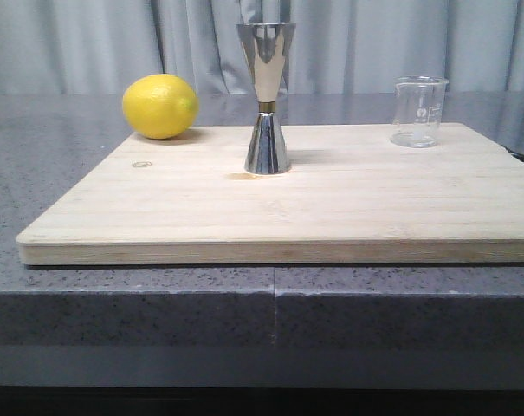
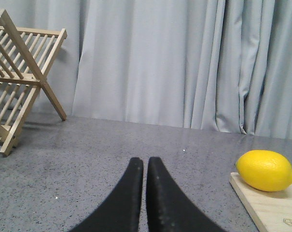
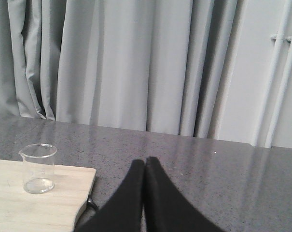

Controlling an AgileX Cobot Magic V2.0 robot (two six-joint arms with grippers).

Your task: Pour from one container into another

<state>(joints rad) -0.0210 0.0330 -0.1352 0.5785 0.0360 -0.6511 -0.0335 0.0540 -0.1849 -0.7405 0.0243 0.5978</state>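
The small clear glass beaker stands upright at the back right of the wooden board; the right wrist view shows the beaker too, off to the side of my right gripper. In the middle of the board stands the shiny steel double jigger, with a gold band at its waist. My right gripper is shut and holds nothing, over bare counter beside the board. My left gripper is shut and holds nothing, over the counter beyond the board's lemon corner. Neither gripper appears in the front view.
A yellow lemon rests at the board's back left corner, and the left wrist view catches the lemon as well. A wooden dish rack stands on the grey counter. Grey curtains hang behind.
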